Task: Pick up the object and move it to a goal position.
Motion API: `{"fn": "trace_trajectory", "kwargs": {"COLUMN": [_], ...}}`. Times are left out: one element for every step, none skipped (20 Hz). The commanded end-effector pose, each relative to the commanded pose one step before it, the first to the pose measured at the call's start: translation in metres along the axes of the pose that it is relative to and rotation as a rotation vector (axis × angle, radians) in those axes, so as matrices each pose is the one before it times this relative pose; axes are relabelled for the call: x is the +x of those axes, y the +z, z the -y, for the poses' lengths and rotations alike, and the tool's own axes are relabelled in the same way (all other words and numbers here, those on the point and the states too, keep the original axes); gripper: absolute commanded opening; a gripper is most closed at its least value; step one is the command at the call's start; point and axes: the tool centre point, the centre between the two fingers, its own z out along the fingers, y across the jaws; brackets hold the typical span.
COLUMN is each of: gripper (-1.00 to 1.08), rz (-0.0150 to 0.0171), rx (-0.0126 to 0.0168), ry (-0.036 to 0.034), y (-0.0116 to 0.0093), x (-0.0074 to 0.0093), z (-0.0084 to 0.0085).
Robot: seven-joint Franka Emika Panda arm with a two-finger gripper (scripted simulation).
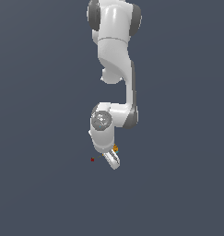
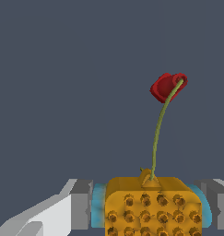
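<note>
Risk is concentrated in the grip itself. In the wrist view the orange block is seen between the two grey fingers, each pad set against a teal wheel rather than against the flat body, so the gripper is taken to be nearly closed on the block. Rounded wheels offer poor purchase; the block could be rolled or twisted out if the arm is swung quickly. In the exterior view the block is only a speck at the gripper, and whether it is lifted clear of the floor cannot be told. A thin green stalk is seen rising from the block to a red tip; it might be snagged. The small red dot lies near, toward the exterior view's left; if it marks the goal, overshoot is possible
</note>
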Motion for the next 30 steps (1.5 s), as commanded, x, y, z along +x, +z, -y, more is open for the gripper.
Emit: {"fn": "trace_trajectory", "kwargs": {"gripper": [-1.00, -1.00, -1.00, -1.00, -1.00, -1.00, -1.00, -1.00, -1.00, -1.00, -1.00, -1.00, -1.00, -1.00, -1.00, -1.00, -1.00, -1.00, -1.00, -1.00, -1.00, -1.00, -1.00, -1.00, -1.00, -1.00, -1.00, -1.00, -1.00, -1.00], "rz": [-0.00057, 0.00000, 0.00030, 0.00000, -0.00063, -0.00080, -0.00105, -0.00141, -0.00170, -0.00206, -0.00237, -0.00273, -0.00311, -0.00347, -0.00387, -0.00427, -0.00469, -0.00509, -0.00548, -0.00584, -0.00613, -0.00630, -0.00640, -0.00647, -0.00651, -0.00652, -0.00652, -0.00652, -0.00649, -0.00646], "rx": [0.00038, 0.00000, -0.00045, 0.00000, 0.00070, 0.00087, 0.00115, 0.00153, 0.00184, 0.00223, 0.00256, 0.00293, 0.00333, 0.00371, 0.00412, 0.00454, 0.00497, 0.00537, 0.00574, 0.00607, 0.00632, 0.00646, 0.00650, 0.00652, 0.00651, 0.00648, 0.00644, 0.00639, 0.00633, 0.00627], "ry": [0.00036, 0.00000, -0.00044, 0.00000, 0.00122, 0.00156, 0.00206, 0.00275, 0.00330, 0.00401, 0.00460, 0.00528, 0.00600, 0.00669, 0.00744, 0.00819, 0.00898, 0.00970, 0.01038, 0.01101, 0.01148, 0.01174, 0.01183, 0.01189, 0.01189, 0.01183, 0.01176, 0.01168, 0.01155, 0.01143], "y": [-0.00008, 0.00000, 0.00008, -0.00023, -0.00134, -0.00197, -0.00270, -0.00354, -0.00431, -0.00517, -0.00599, -0.00686, -0.00778, -0.00870, -0.00967, -0.01068, -0.01171, -0.01268, -0.01359, -0.01443, -0.01508, -0.01544, -0.01560, -0.01569, -0.01572, -0.01569, -0.01562, -0.01554, -0.01541, -0.01528], "x": [0.00041, 0.00000, -0.00039, 0.00004, 0.00076, 0.00101, 0.00135, 0.00179, 0.00216, 0.00261, 0.00300, 0.00344, 0.00391, 0.00436, 0.00485, 0.00535, 0.00587, 0.00635, 0.00680, 0.00723, 0.00755, 0.00774, 0.00782, 0.00788, 0.00790, 0.00788, 0.00786, 0.00783, 0.00777, 0.00771], "z": [-0.00001, 0.00000, 0.00003, 0.00009, -0.00024, -0.00019, -0.00021, -0.00032, -0.00035, -0.00046, -0.00051, -0.00058, -0.00068, -0.00075, -0.00084, -0.00091, -0.00101, -0.00108, -0.00116, -0.00123, -0.00127, -0.00130, -0.00129, -0.00128, -0.00126, -0.00124, -0.00120, -0.00117, -0.00112, -0.00109]}}
